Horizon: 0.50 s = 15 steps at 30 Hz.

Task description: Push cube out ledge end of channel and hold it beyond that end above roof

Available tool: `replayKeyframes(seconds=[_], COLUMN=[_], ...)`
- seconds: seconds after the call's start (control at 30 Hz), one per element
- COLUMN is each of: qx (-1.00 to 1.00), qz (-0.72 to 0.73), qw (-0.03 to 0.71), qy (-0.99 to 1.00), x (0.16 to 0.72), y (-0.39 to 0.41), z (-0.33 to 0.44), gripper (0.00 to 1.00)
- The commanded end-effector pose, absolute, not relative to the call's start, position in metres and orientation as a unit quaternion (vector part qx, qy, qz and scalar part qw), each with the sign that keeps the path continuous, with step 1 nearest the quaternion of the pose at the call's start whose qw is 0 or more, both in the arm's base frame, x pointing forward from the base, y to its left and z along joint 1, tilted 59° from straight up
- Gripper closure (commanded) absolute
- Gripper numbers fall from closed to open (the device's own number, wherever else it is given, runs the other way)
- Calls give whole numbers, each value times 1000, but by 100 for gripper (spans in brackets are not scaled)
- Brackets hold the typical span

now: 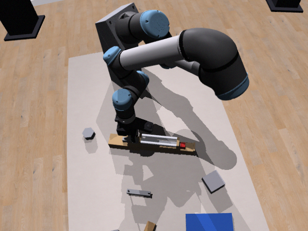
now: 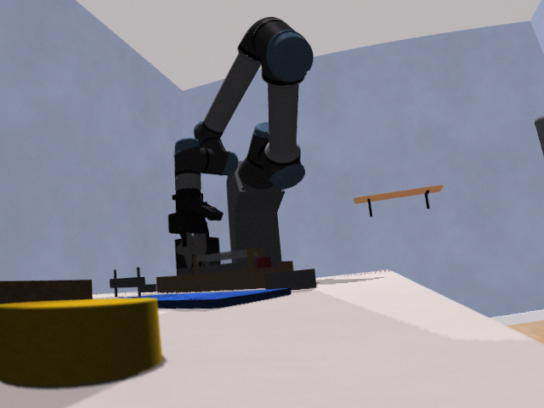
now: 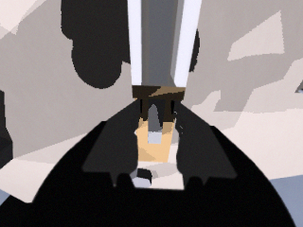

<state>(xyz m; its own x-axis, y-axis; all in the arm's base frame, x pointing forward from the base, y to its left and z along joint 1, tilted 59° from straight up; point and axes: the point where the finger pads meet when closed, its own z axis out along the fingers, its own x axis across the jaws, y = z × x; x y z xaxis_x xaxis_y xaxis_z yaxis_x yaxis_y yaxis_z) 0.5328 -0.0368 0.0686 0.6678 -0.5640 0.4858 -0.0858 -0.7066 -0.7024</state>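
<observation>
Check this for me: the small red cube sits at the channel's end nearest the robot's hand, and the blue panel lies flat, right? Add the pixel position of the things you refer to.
No, the small red cube (image 1: 182, 145) (image 2: 263, 262) is at the channel's far end from the hand (image 1: 133, 140), as the top view shows.

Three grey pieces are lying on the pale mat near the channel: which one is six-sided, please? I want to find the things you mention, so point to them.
The hexagonal block (image 1: 88, 133) (image 3: 141, 182), off the channel's end opposite the red cube (image 1: 182, 145) (image 2: 263, 262); the others are square and bar-shaped.
</observation>
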Motion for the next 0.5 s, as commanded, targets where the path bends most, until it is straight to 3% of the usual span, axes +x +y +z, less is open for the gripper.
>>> replayKeyframes(seconds=[0.0,0.47], qx=[-851,-851], qz=[-360,-360], qw=[332,332], qy=[191,191], x=[525,503], y=[-41,-54], z=[74,90], gripper=[78,78])
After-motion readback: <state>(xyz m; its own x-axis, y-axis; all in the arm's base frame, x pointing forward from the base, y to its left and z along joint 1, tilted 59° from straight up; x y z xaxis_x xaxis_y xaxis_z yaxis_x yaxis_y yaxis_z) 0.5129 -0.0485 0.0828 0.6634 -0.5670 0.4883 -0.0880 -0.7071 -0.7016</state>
